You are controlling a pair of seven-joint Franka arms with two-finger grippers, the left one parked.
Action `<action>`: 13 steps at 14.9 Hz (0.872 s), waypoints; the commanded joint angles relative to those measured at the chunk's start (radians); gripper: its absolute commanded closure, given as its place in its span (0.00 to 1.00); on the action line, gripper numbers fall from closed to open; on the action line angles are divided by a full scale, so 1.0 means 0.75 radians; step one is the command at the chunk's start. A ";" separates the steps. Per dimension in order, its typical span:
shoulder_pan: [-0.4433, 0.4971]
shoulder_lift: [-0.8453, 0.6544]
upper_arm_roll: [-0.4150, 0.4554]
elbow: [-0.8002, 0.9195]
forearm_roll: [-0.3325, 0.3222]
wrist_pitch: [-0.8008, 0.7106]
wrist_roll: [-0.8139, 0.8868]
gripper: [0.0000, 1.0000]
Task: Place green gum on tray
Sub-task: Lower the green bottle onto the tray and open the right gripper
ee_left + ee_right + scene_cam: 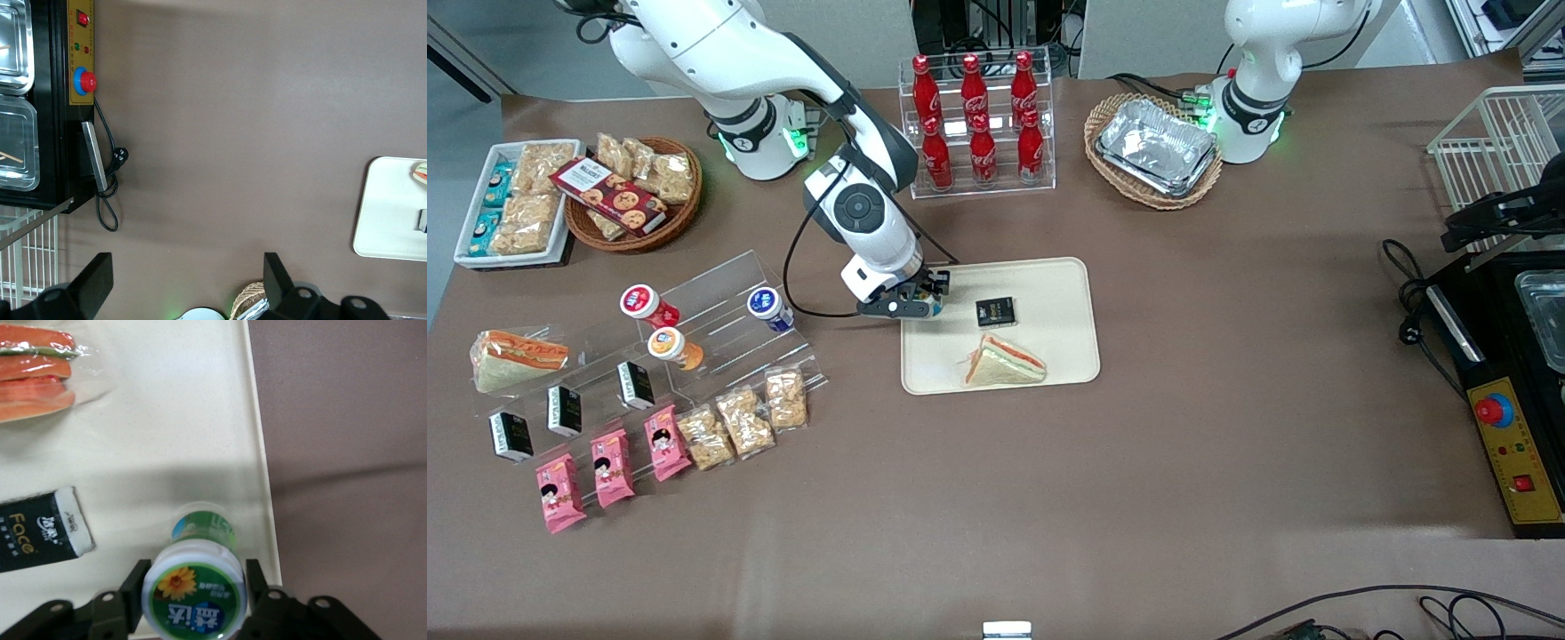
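Right gripper (pixel 193 597) over tray (pixel 1058 293) edge nearest working arm. Fingers (pixel 135 590) opening around green gum (pixel 195 587) lid, bottle upright, apparently just above tray surface. Judgement: let go fully only once base seated; keep clear of rim and black Face packet (pixel 40 528).

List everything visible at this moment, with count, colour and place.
green gum: 1, green-white, between the gripper's fingers over the tray
tray: 1, cream, mid-table
sandwich: 1, wrapped, on the tray
black packet: 1, on the tray
cola bottles: 6, red, in a clear rack
foil trays: silver stack, in a wicker basket
gum bottles: 3, red, orange and blue lids, on a clear stand
pink packets: 3, nearest the front camera
gripper: 1, black, opening around the gum above the tray's edge
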 commanded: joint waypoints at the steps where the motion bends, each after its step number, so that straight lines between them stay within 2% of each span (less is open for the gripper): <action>1: 0.008 0.015 -0.003 0.000 -0.039 0.038 0.073 0.01; 5: -0.006 0.005 -0.003 0.003 -0.043 0.036 0.073 0.00; 8: -0.055 -0.060 -0.019 0.009 -0.057 0.012 -0.025 0.00; 13: -0.268 -0.312 -0.017 0.033 -0.039 -0.313 -0.330 0.00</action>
